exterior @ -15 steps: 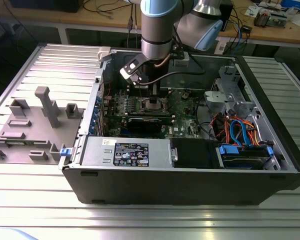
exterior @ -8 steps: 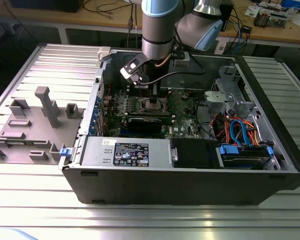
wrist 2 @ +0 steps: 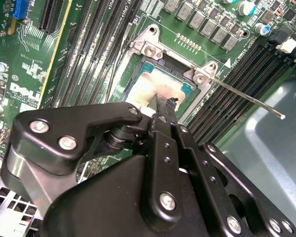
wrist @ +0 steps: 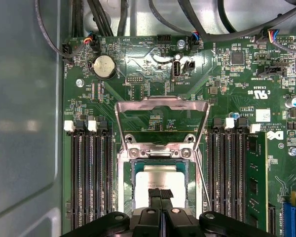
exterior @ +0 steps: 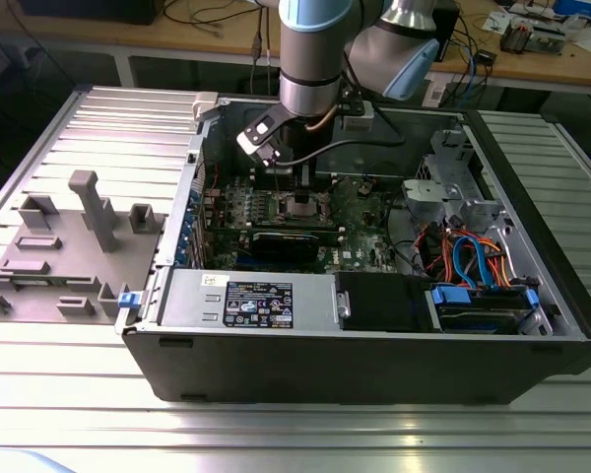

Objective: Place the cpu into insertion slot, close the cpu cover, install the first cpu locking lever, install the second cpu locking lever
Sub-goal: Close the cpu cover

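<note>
Reaching down into the open computer case, the arm hangs over the green motherboard in the exterior view. The case lies on a ribbed metal worktop, with a grey plastic fixture on the exterior view's left.

In the first wrist view the cpu lies flat in the insertion slot, between two banks of memory slots. The cpu cover is tilted open off the slot, with bare board showing through its window. The gripper has its black fingers pressed together with nothing between them, their tips over the cpu's pale top.

In the second wrist view the joined fingertips sit at the cpu's surface. A thin locking lever juts free from one corner of the slot, out across the memory slots.
</note>
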You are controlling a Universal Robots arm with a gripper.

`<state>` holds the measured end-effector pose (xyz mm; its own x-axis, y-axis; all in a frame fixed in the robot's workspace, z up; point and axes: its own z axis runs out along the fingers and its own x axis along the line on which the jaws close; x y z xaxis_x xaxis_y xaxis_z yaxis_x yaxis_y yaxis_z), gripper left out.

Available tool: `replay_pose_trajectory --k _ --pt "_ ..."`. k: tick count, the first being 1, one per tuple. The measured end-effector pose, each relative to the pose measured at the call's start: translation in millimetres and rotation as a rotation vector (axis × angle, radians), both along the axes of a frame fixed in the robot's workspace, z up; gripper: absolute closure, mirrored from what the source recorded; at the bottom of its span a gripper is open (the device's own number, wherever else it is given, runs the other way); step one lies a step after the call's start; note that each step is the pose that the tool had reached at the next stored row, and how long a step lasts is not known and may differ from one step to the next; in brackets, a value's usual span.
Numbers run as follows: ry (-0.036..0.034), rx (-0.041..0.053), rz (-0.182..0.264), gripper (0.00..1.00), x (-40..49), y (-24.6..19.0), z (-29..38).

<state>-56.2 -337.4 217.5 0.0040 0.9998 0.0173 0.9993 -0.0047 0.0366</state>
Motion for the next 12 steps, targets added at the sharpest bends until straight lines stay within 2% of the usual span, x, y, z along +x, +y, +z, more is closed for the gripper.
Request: replay_pose_trajectory --k 12 --pt "0.0001 -0.0003 0.0 0.89 0.0 0.0 2.5"
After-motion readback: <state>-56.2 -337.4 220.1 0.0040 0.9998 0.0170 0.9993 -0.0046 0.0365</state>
